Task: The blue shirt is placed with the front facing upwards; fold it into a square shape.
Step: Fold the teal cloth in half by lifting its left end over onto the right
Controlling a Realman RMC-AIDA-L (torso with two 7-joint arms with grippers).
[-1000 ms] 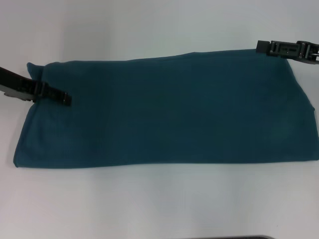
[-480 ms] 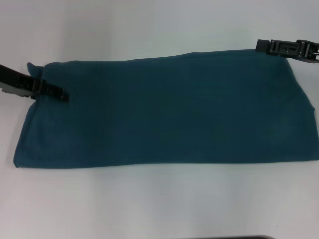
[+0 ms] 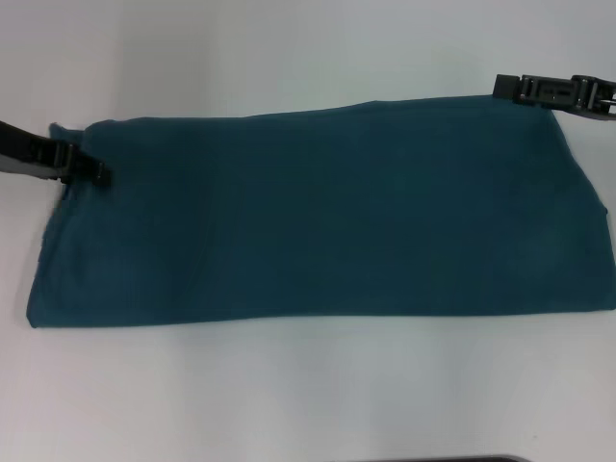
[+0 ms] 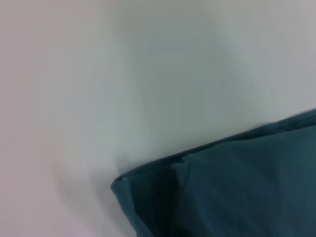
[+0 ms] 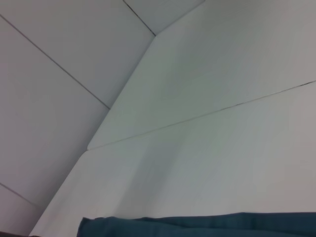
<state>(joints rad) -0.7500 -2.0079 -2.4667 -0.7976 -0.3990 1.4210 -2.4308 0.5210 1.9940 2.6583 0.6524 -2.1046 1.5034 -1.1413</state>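
The left gripper (image 3: pixel 96 174) comes in from the left edge of the head view, low over the shirt's (image 3: pixel 318 217) far left corner. Its dark tip lies on or just above the cloth there; I cannot tell whether it is wide, narrow or pinching the fabric. The left wrist view shows that same corner of the shirt (image 4: pixel 232 192) on the white table (image 4: pixel 123 74): the layers are stacked, with a small crease where the top layer tucks in at the corner.

The shirt lies flat on the table (image 3: pixel 308 395), folded into a long band that runs across nearly the whole head view, its right end reaching the picture's edge. It is a plain dark teal-blue, smooth, with no lettering, collar or sleeves showing on the upper face. The near edge is fairly straight; the far edge rises slightly toward the right. The left end is narrower and slants inward, and the right end is broader.

The right gripper (image 3: pixel 502 88) reaches in from the right edge, at the shirt's far right corner, its tip over the line of the far edge in the head view; I cannot tell whether it touches the cloth or how high it is. Its opening cannot be told either. The right wrist view shows only a thin strip of the shirt (image 5: pixel 207 224) against the table (image 5: pixel 222 148).
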